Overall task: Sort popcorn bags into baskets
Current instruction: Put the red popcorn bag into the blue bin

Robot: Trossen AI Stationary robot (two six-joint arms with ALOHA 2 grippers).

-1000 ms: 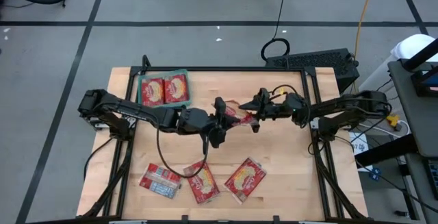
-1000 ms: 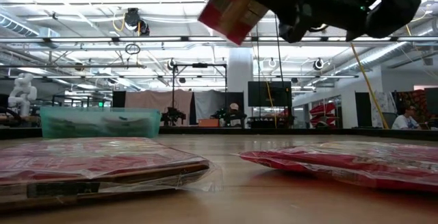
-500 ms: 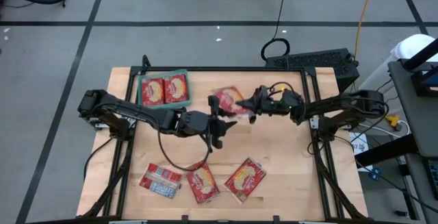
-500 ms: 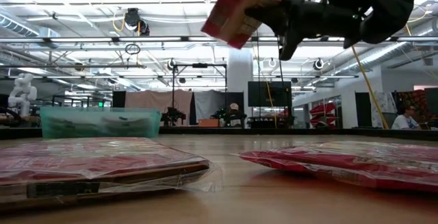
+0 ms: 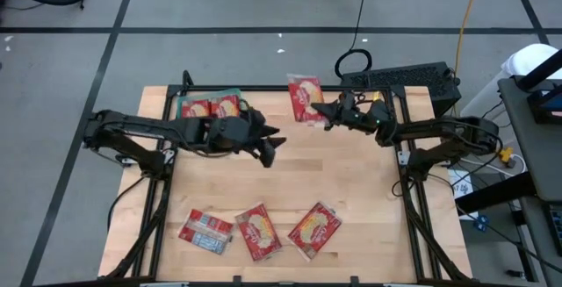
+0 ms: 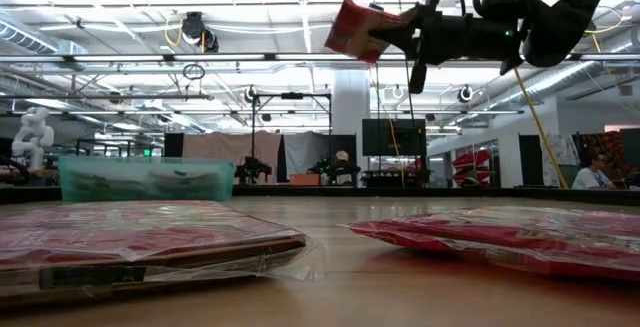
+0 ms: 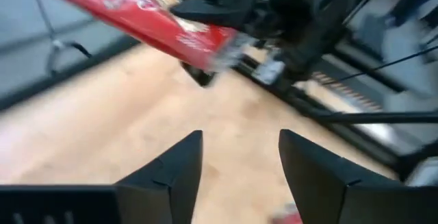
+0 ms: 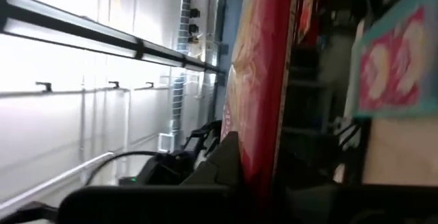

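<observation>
A red popcorn bag point(image 5: 304, 96) hangs high over the table's far edge, with my right gripper point(image 5: 322, 116) shut on it. It also shows in the low view point(image 6: 353, 29) and edge-on in the right wrist view point(image 8: 263, 80). My left gripper point(image 5: 270, 149) stands open and empty in the air left of the bag, its fingers point(image 7: 171, 172) pointing right and down, past its near side. The teal basket point(image 5: 183, 104) at the far left holds two bags, partly hidden by my left arm. Three more popcorn bags point(image 5: 259, 232) lie flat along the near edge. My right gripper pinches the bag's near end point(image 5: 315, 113) between its two fingers. The fingers point(image 6: 400, 29) come about level from the table's right. The bag sticks out past the fingertips toward the far edge, tilted and lifted clear of the table.
A black keyboard point(image 5: 399, 78) lies beyond the far right corner. Black frame rails point(image 5: 413, 190) run down both sides of the table. The wooden middle point(image 5: 290, 182) between the arms and the near row of bags is bare.
The bag has passed from my left gripper to my right. My left gripper has opened, let go and drawn back toward the table's left and far side. My right gripper has shut on the bag and carried it toward the far edge.
</observation>
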